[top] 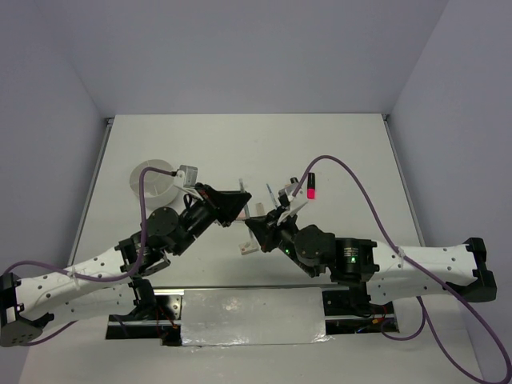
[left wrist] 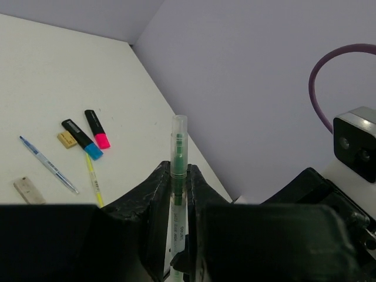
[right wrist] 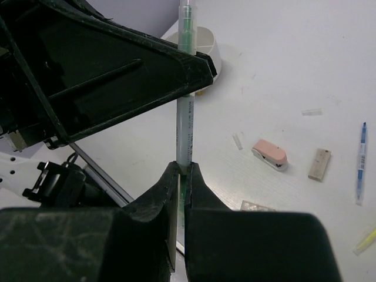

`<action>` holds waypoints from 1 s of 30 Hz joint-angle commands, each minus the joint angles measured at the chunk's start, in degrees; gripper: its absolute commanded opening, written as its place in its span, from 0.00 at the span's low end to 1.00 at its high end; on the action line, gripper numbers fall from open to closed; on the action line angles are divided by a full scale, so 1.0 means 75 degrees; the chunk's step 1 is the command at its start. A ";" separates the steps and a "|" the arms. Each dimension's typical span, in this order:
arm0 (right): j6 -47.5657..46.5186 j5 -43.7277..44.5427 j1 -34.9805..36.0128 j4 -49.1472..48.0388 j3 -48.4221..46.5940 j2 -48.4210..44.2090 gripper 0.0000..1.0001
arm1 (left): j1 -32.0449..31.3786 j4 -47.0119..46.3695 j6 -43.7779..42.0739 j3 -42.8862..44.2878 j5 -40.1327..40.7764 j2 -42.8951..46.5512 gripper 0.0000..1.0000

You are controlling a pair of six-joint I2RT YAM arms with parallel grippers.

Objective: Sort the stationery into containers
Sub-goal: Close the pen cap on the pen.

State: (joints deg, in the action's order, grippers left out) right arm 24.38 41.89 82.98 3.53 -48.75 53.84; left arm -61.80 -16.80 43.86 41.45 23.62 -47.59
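Right wrist shows the right gripper [right wrist: 181, 168] clenched on the pen [right wrist: 184, 129]; the left gripper [left wrist: 178, 171] grips it too, so it should open fully before parting.

Left gripper [left wrist: 178, 175]: is flanking upright green pen [left wrist: 179, 141].
Table [left wrist: 35, 76]: is bearing pink highlighter [left wrist: 97, 128], blue highlighter [left wrist: 82, 139], tan eraser [left wrist: 67, 139].

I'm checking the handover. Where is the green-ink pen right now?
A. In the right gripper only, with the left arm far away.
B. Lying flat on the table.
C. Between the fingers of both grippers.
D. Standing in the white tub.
C: the green-ink pen sits between the fingers of the left gripper in the left wrist view, and the right gripper is shut on it in the right wrist view.
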 commanded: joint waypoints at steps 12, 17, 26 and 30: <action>-0.0228 -0.2034 -0.0481 -0.0986 0.0148 -0.0639 0.55 | -0.0022 -0.1848 -0.1452 -0.0124 -0.2935 0.0146 0.00; -0.0181 -0.2175 -0.0587 -0.1209 0.0547 -0.1132 0.29 | -0.0022 -0.2049 -0.1453 -0.0136 -0.3254 0.0252 0.00; -0.0321 -0.2503 -0.0587 -0.1162 0.0430 -0.0910 0.00 | -0.0022 -0.1606 -0.1417 0.0179 -0.2763 0.0159 0.66; -0.0321 -0.2492 -0.0576 -0.1127 0.0430 -0.0828 0.00 | -0.0022 -0.0902 -0.1511 0.0671 -0.2236 0.0076 0.81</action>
State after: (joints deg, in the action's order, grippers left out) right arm 22.59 23.51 78.85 -2.72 -45.10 47.40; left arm -61.76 -24.08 34.11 42.15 3.84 -47.13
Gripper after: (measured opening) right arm 0.176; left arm 0.800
